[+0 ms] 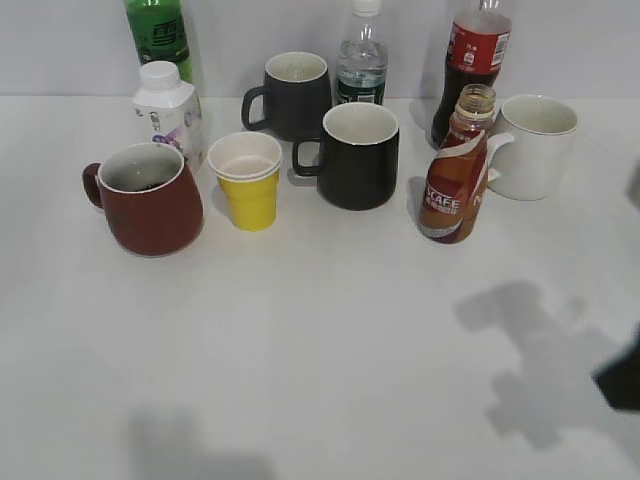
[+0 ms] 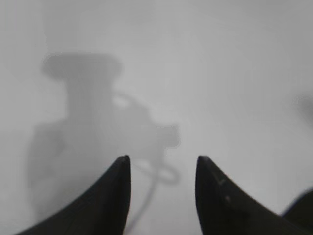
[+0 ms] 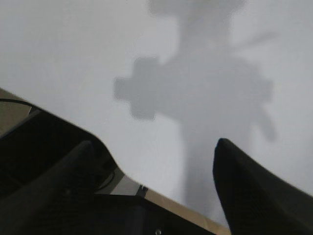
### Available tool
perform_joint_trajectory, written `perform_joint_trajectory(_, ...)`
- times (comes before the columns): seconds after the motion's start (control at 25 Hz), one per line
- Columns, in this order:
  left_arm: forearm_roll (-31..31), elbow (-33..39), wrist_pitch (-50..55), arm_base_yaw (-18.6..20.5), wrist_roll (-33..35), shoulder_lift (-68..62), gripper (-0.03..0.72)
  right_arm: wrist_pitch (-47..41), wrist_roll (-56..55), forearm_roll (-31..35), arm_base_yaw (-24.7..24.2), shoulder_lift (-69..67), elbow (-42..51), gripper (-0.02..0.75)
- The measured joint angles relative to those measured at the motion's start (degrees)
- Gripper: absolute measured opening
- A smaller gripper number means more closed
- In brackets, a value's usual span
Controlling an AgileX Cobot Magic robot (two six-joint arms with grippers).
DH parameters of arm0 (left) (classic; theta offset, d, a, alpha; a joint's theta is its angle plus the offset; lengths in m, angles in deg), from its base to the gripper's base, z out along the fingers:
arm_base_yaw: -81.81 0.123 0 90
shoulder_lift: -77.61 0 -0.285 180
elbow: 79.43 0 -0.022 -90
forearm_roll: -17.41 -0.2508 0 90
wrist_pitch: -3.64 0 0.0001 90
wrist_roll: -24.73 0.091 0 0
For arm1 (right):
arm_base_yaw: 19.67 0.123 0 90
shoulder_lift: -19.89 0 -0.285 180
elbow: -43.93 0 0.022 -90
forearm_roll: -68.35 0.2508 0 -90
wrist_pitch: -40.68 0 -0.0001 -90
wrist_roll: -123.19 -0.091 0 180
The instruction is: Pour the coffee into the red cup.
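The Nescafe coffee bottle [image 1: 458, 170], small and curvy with a brown-orange-white label and no cap, stands upright at the right of the table. The dark red mug [image 1: 148, 199] stands at the left, handle to the left, with a little dark liquid inside. My left gripper [image 2: 163, 161] is open and empty over bare white table; only its shadow shows in the exterior view. My right gripper [image 3: 154, 147] is open and empty above the table's front edge; a dark part of that arm [image 1: 622, 378] shows at the exterior view's right edge.
Between them stand a yellow paper cup [image 1: 247, 183] and two black mugs [image 1: 358, 155] [image 1: 295, 93]. A white mug [image 1: 533, 146] is behind the coffee bottle. At the back are a cola bottle [image 1: 474, 62], a water bottle [image 1: 361, 62], a green bottle [image 1: 158, 35] and a white milk bottle [image 1: 167, 107].
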Motion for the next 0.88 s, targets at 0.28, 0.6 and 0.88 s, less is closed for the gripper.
perform_joint_trajectory(0.28, 2.4, 1.6, 7.2, 0.0, 3.7, 21.9, 0.274, -13.9, 0.2, -0.3, 0.0, 24.1, 2.7, 0.556)
perform_joint_trajectory(0.6, 3.3, 5.6, 4.9, 0.0, 6.9, 38.7, 0.26, -10.8, 0.2, -2.0, 0.0, 53.3, 8.9, 0.554)
perform_joint_trajectory(0.88, 4.5, 7.9, -0.6, -0.1, 7.4, 38.1, 0.259, -10.2, -0.2, -3.0, 0.0, 59.5, 9.4, 0.554)
